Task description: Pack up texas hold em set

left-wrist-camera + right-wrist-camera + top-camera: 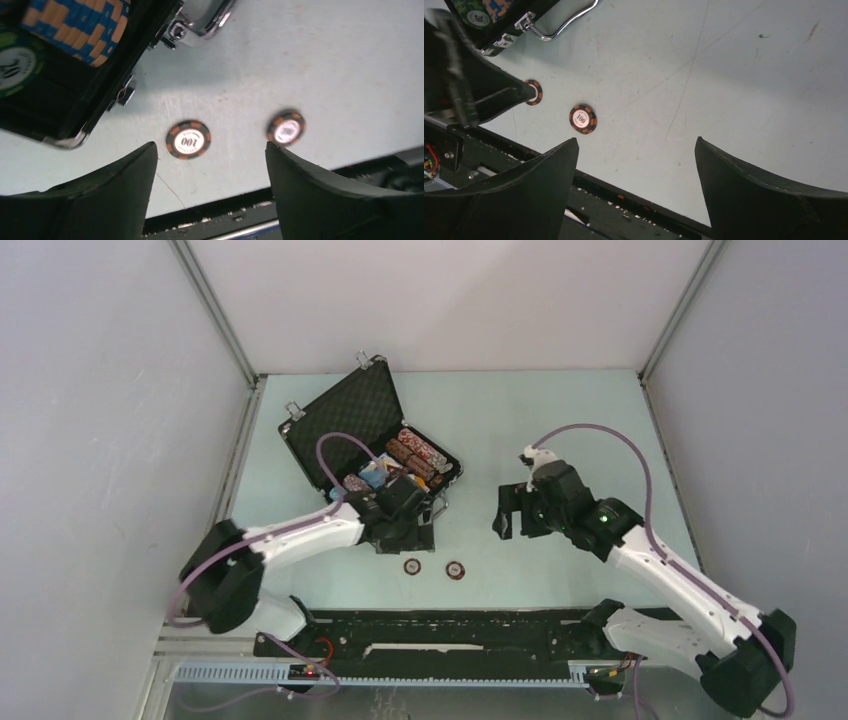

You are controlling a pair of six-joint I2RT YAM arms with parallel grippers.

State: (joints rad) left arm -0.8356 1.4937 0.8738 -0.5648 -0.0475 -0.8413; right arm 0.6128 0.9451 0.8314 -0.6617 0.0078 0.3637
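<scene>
The left gripper (210,145), fingers wide, hangs over two chips (188,140) below the open case (345,422) at upper left, while the right gripper (636,140), likewise wide, seemingly hovers.

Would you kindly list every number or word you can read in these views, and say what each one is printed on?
"100": left loose chip.
"100": right loose chip.
"20": green chip inside the case.
The small lettering above each "100" is too small to read.
</scene>
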